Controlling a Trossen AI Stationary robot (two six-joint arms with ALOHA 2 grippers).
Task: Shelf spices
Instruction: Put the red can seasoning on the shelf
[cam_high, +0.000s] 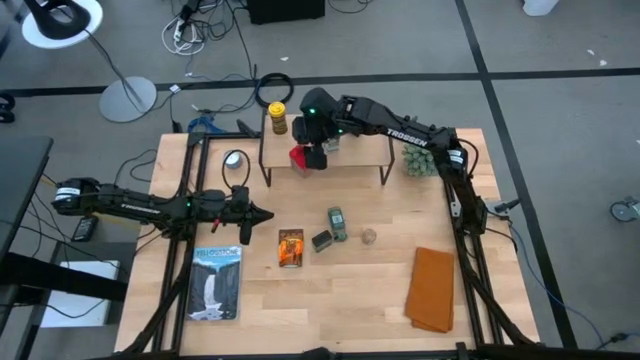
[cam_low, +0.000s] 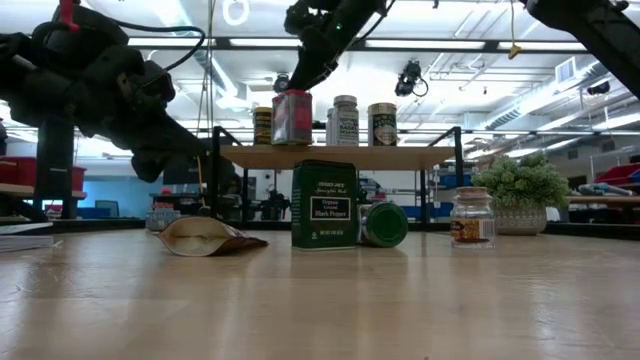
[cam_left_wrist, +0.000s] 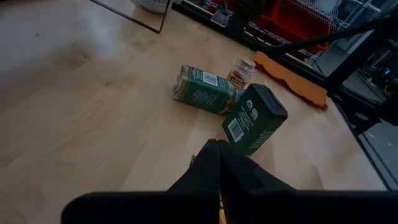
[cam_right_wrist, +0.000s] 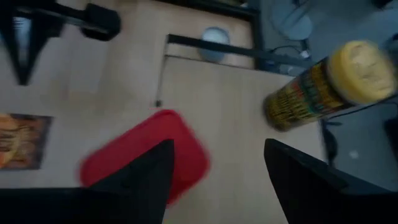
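I am looking at the right end effector hanging over the left part of the shelf, at the red tin. Its two fingers are standing spread, with the tin's red lid mostly to the left of and behind the left finger in the right wrist view, and I cannot tell whether they are touching it. In the low view the tin is sitting upright on the shelf board beneath that arm. The yellow-lidded jar is standing near the shelf's far left corner, and two more jars are standing in a row to the right of the tin on the board.

I am seeing the left end effector parked low over the surface on the left, well apart from the shelf, its fingers pressed together with nothing between them.

Down on the surface in front of the shelf, the orange packet is lying flat, the dark box is just to its right, the green jar is lying on its side beside the box, and a small clear jar is standing a little farther right. The spiky plant is sitting at the shelf's right end.
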